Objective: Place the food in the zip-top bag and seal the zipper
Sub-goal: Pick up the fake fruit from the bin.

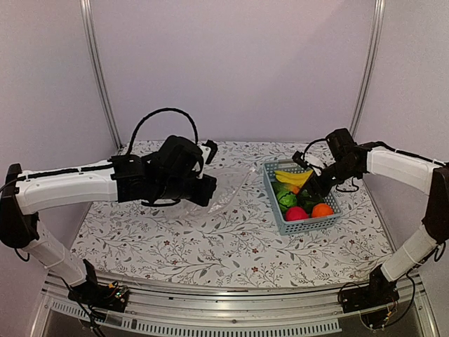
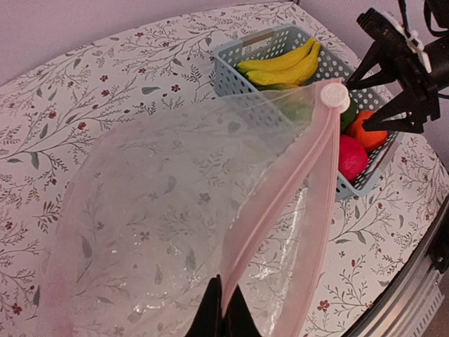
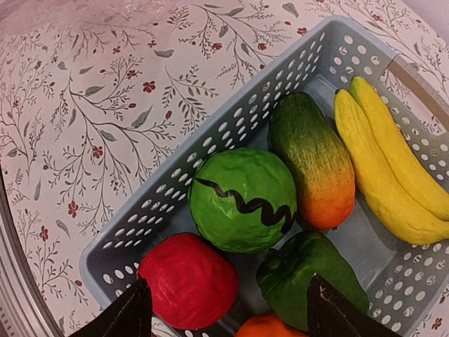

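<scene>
Left fingers (image 2: 209, 312) together, right fingers (image 3: 126, 317) apart

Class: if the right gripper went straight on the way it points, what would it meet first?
The right gripper, jaws open, points at the gap between pink-red fruit and green pepper in the basket; likely one of those first, though depth is unclear.

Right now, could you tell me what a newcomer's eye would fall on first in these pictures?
The bright toy food in the light-blue basket at the right of the table: yellow bananas, a round green ball, a pink-red fruit, with the right pincer open just above. On the left, the left pincer is shut on the pink zipper of the clear zip-top bag.
</scene>
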{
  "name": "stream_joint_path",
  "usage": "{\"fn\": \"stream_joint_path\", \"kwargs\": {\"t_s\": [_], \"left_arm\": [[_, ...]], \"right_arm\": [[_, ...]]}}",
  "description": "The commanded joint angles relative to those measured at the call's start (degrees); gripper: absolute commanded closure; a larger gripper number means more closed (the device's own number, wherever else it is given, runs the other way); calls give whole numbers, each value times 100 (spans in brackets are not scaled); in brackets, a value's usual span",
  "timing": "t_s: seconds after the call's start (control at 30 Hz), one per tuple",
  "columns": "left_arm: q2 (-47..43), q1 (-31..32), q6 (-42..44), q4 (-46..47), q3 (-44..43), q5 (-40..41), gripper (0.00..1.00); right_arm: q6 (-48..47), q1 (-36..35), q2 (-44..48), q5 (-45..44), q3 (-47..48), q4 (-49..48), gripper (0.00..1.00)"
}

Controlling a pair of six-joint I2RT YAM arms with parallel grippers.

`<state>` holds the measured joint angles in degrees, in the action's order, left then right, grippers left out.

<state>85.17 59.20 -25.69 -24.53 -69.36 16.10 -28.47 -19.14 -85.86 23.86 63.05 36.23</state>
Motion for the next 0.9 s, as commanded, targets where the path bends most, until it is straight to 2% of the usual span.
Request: {"fn": "stream_joint_path", "kwargs": {"t_s": [0.0, 0.27, 0.57, 0.73, 0.87], "left_arm": [[0, 119, -183, 65, -23, 80, 100], [-161, 147, -319, -13, 110, 240, 100], [-176, 164, -372, -25, 129, 258, 100], [-209, 174, -383, -29, 175, 318, 100], [-291, 186, -384, -26, 219, 337, 100]], "right_arm": [[-36, -215, -591, -284, 380, 28, 24], [12, -363, -1271, -406, 719, -26, 12], [125, -515, -1755, -481, 926, -100, 9], [138, -597, -1969, -545, 945, -152, 12], [190, -616, -1989, -544, 963, -160, 23]]}}
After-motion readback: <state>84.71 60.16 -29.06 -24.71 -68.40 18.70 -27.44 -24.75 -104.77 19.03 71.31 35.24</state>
